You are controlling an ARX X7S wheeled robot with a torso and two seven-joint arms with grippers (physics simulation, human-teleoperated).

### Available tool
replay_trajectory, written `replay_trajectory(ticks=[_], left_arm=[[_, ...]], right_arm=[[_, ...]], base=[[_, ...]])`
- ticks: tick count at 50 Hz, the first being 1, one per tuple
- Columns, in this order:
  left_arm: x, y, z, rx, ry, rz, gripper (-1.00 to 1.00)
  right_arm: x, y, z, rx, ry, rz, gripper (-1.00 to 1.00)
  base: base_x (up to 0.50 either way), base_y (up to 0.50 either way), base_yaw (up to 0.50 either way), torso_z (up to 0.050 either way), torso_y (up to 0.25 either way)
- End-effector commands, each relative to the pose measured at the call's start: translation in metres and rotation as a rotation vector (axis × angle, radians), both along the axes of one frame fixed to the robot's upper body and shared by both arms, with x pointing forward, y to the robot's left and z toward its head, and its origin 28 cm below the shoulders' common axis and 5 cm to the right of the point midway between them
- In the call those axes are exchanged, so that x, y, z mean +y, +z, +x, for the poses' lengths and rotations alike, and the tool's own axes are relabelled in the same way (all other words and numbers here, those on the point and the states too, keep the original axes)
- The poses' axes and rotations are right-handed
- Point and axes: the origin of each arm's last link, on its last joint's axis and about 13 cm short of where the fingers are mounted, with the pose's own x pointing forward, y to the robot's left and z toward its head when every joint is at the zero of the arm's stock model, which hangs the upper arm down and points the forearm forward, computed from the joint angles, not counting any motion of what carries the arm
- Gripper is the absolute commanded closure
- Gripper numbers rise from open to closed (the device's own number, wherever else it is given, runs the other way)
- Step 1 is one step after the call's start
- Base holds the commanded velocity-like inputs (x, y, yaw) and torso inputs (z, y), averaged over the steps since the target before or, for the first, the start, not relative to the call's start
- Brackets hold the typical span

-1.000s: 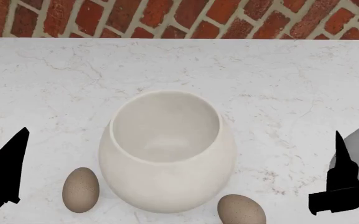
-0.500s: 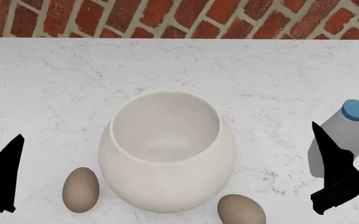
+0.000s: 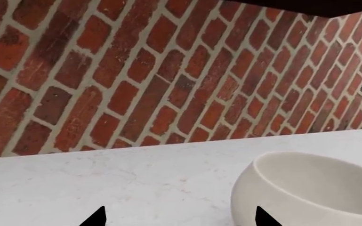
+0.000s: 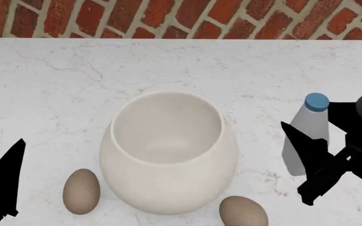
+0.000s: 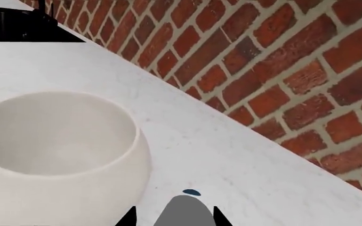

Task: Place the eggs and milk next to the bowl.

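Note:
The cream-white bowl [image 4: 168, 155] stands mid-counter and also shows in both wrist views [image 3: 306, 188] [image 5: 55, 136]. One speckled egg [image 4: 81, 191] lies at its front left, a second egg [image 4: 244, 212] at its front right. Right of the bowl, my right gripper [image 4: 312, 153] is shut on the grey-white milk [image 4: 308, 134] with the blue cap; a gap separates bottle and bowl. In the right wrist view the milk [image 5: 184, 209] fills the space between the gripper's [image 5: 174, 219] fingers. My left gripper [image 4: 2, 188] [image 3: 179, 219] is open and holds nothing, left of the bowl.
The white marble counter [image 4: 61, 84] runs back to a red brick wall [image 4: 181, 19]. A dark object [image 5: 24, 26] sits at the counter's far end in the right wrist view.
My right gripper has carried the milk leftward from the view's right edge toward the bowl. The left gripper has barely shifted. Bowl and eggs have not moved.

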Motion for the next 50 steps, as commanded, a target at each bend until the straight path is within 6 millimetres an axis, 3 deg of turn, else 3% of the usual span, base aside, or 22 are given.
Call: replay_trajectory(ticks=[1,25,50], left_arm=[[-0.003,0.000,0.004,-0.008,-0.015,0.004,-1.00],[-0.003,0.006,0.010,-0.007,0.002,0.019,-1.00],[-0.003,0.008,0.013,0.003,0.005,0.025,-1.00]], right_arm=[[-0.005,0.003,0.024,0.000,0.096,-0.033,1.00],[0.007,-0.008,0.052,0.030,0.241,-0.009,1.00],[0.013,-0.016,0.057,0.058,0.294,-0.001,1.00]], base=[[0.00,0.00,0.00,0.000,0.000],[0.00,0.00,0.00,0.000,0.000],[0.00,0.00,0.00,0.000,0.000]])
